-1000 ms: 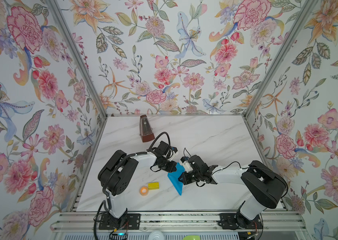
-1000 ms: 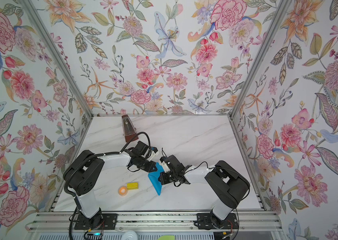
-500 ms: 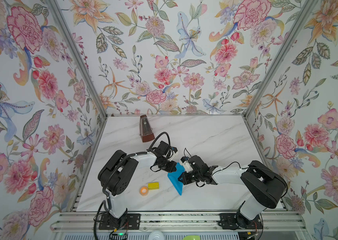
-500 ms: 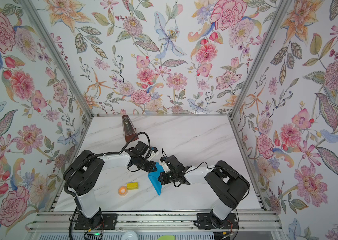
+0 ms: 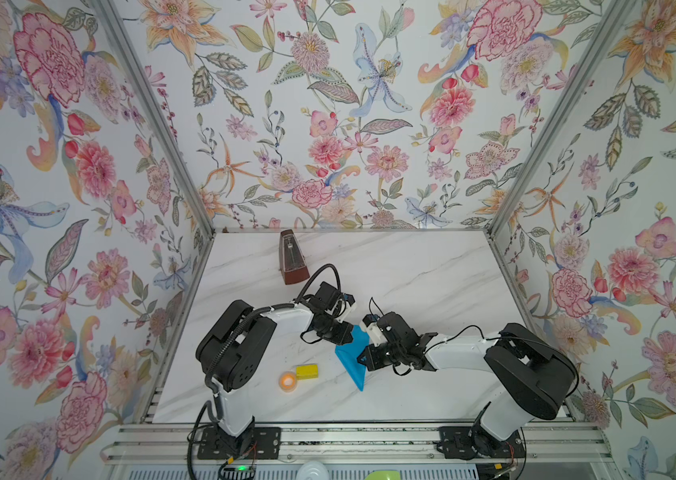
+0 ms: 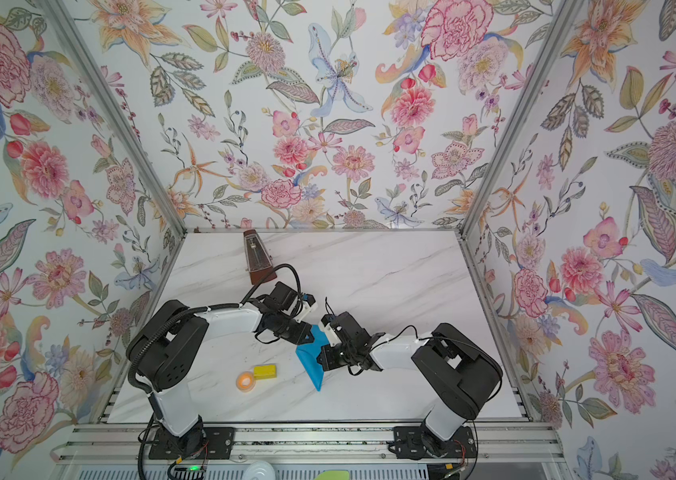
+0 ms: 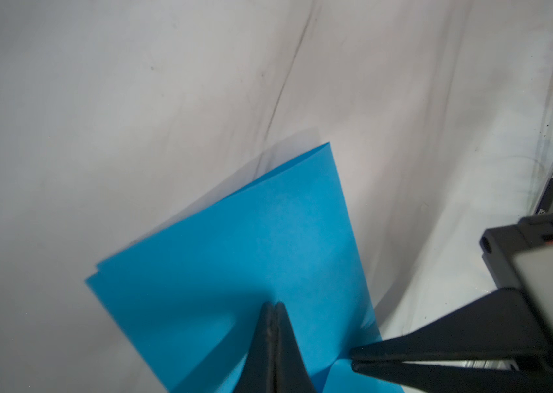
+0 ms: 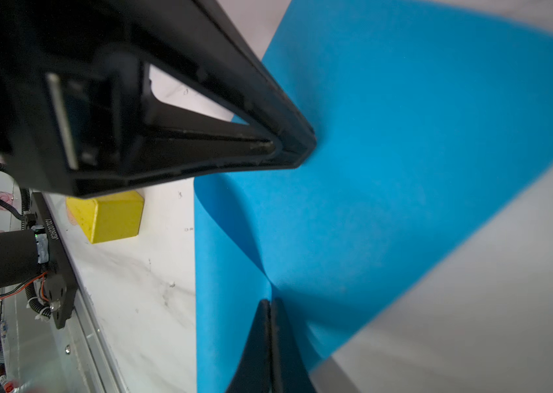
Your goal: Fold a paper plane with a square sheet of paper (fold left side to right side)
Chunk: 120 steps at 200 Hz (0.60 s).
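Pressing on the square sheet of paper (image 5: 349, 360) with the left fingers (image 7: 266, 340) closed tight together; touching its lifted crease with the right fingers (image 8: 261, 340), also closed; lying folded on the marble counter (image 5: 411, 270), near the yellow block (image 5: 306, 371)

A white printed code runs along the black base plate (image 8: 51, 234) in the right wrist view. It's sideways and too small to make out. Nothing else is legible.

Smooth matt blue paper sheet (image 7: 234, 258); glossy marble-look table (image 5: 411, 270); matt black plastic left gripper (image 7: 274, 305).
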Motion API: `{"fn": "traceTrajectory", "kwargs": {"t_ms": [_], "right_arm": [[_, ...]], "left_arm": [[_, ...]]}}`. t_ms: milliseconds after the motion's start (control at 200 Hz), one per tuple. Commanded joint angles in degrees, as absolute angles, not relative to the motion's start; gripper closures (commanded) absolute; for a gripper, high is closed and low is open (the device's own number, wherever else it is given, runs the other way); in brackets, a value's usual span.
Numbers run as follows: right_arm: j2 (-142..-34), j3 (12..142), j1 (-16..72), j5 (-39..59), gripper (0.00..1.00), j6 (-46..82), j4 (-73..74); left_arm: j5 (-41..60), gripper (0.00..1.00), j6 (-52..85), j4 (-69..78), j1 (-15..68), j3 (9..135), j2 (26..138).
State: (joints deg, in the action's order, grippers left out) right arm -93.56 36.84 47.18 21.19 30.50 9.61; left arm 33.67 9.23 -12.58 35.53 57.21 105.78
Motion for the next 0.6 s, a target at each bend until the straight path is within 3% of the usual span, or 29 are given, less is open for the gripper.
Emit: {"fn": "traceTrajectory", "kwargs": {"t_ms": [0,225,595], "right_arm": [[-92.71,35.77,47.55,19.61,0.94,30.64,7.0],[-94.75,35.86,47.46,19.78,0.94,30.41,7.02],[-95.87,34.98,47.42,20.3,0.94,31.63,8.52]], "left_arm": [[31.01,0.96,8.48,-17.49,35.33,57.56,107.95],[30.24,0.96,8.83,-17.7,35.24,58.22,106.14],[27.74,0.9,14.58,-21.64,36.39,55.35,92.55]]}}
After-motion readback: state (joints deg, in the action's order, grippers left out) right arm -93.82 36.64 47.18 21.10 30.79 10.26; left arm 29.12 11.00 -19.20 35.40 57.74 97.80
